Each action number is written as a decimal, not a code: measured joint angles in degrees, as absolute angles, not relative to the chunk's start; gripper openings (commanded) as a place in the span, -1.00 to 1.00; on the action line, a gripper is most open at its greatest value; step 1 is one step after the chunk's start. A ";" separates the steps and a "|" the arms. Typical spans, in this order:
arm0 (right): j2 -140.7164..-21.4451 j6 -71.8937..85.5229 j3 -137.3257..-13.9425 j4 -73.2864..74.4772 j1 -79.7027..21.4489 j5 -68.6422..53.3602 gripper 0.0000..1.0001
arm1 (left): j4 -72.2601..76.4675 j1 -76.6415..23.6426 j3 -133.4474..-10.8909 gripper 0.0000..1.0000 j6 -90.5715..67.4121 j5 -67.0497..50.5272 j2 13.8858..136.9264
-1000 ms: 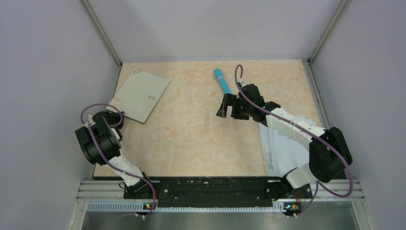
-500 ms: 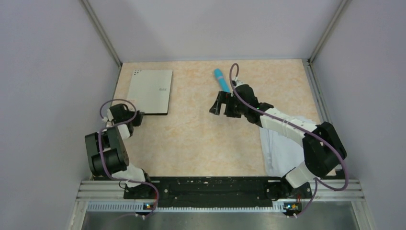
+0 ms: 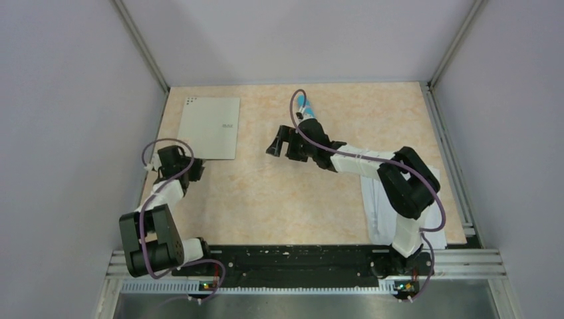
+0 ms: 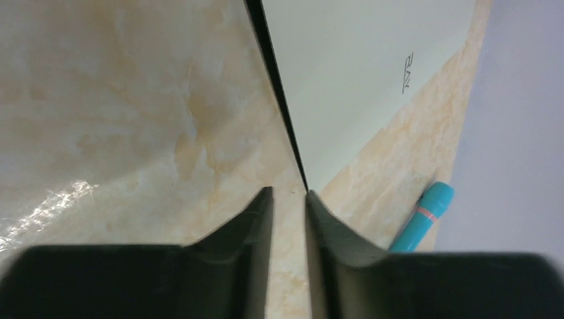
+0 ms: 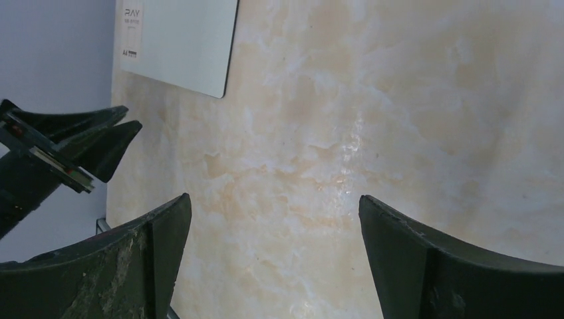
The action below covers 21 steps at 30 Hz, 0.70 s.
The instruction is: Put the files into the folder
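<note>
Now, your left gripper (image 4: 288,199) has its fingers nearly together on nothing, just beside the near corner of the folder (image 3: 209,127), which lies closed at the far left. Your right gripper (image 3: 278,142) is spread wide over bare table. The files (image 3: 386,212) wait near right. Opening the cover looks like the step; work a fingertip under that edge.

Closed folder (image 3: 210,126) lies flat at far left of table (image 3: 266,193). Left gripper (image 3: 191,167) sits just beside its near edge. Right gripper (image 3: 278,141) reaches over table centre; arm crosses blue stick (image 3: 304,104). White files (image 3: 382,206) lie at near right, partly under right arm.
</note>
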<state>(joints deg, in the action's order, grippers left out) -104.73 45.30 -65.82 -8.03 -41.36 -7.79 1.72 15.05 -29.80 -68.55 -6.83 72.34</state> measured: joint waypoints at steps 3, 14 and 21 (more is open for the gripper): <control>-107.57 45.17 -68.14 -8.86 -41.47 -7.64 0.90 | -2.24 16.05 -36.16 0.15 -63.42 -4.45 75.72; -126.08 44.58 -89.54 -11.49 -41.50 -9.23 0.90 | -3.53 16.95 -56.77 0.47 -46.22 12.12 89.27; -135.81 43.16 -100.44 -11.00 -41.63 -10.52 0.91 | -5.06 18.20 -58.85 0.56 -39.83 17.78 97.01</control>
